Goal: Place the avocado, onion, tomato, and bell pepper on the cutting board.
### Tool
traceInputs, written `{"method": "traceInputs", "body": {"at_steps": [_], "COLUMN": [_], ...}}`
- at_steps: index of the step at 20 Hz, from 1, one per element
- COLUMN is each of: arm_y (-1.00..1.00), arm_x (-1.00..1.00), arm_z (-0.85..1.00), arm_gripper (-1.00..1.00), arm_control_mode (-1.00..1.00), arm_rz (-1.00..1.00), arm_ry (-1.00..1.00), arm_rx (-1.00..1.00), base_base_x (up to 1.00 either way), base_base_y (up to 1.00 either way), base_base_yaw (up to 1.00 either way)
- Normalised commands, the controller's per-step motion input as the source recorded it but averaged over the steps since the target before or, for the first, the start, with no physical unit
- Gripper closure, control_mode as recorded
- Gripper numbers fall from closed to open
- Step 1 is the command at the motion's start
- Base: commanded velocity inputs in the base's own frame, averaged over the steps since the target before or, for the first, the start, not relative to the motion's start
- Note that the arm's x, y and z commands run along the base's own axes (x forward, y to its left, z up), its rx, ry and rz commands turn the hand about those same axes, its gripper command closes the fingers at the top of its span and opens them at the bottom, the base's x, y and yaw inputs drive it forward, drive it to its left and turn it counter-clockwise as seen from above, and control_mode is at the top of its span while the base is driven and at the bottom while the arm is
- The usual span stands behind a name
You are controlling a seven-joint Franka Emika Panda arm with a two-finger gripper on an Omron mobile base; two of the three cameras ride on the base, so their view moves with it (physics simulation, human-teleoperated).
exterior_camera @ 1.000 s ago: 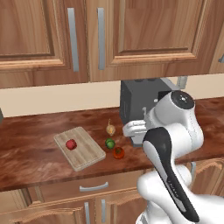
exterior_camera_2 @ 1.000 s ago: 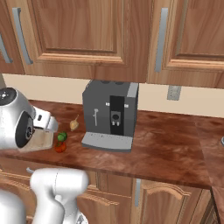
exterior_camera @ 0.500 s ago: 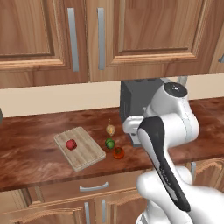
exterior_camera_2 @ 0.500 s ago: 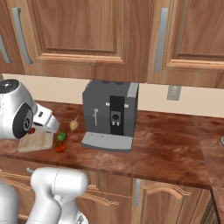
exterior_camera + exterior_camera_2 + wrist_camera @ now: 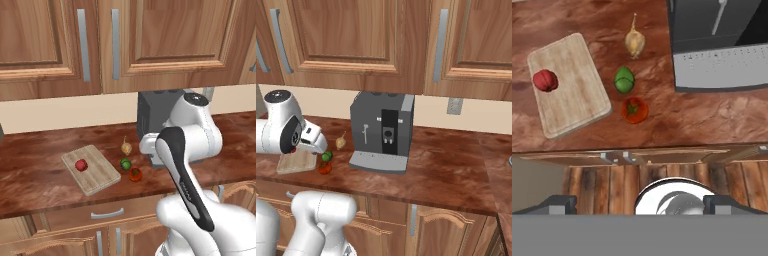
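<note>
- I see the cutting board (image 5: 568,85) lying flat on the counter (image 5: 677,115), long axis angled, a red bell pepper (image 5: 545,80) on it.
- Beside the board: onion (image 5: 634,42), stalk pointing toward the wall, avocado (image 5: 624,80), tomato (image 5: 634,110).
- My gripper (image 5: 640,202) is spread wide, holding nothing.

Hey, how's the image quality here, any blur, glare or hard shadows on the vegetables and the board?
Hand view: sharp and evenly lit, only faint soft shadows beside the avocado, onion and cutting board. Left base view: softer, the vegetables small and lacking detail. Right base view: no glare; the arm covers part of the board.
</note>
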Motion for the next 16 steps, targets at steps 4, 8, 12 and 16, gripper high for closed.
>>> {"method": "traceInputs", "body": {"at_steps": [4, 8, 12, 16], "arm_y": [0.00, 0.00, 0.00, 0.00], "arm_x": [0.11, 0.07, 0.13, 0.11], "arm_z": [-0.10, 0.00, -0.02, -0.09], "arm_gripper": [-1.00, -1.00, -1.00, -1.00], "arm_control_mode": [-1.00, -1.00, -1.00, -1.00], "arm_rz": [0.05, 0.06, 0.05, 0.03], "arm_ry": [0.01, 0.00, 0.00, 0.00], "arm_rx": [0.00, 0.00, 0.00, 0.00], "base_base_x": [0.00, 0.00, 0.00, 0.00], "base_base_y": [0.00, 0.00, 0.00, 0.00], "base_base_yaw": [0.00, 0.00, 0.00, 0.00]}}
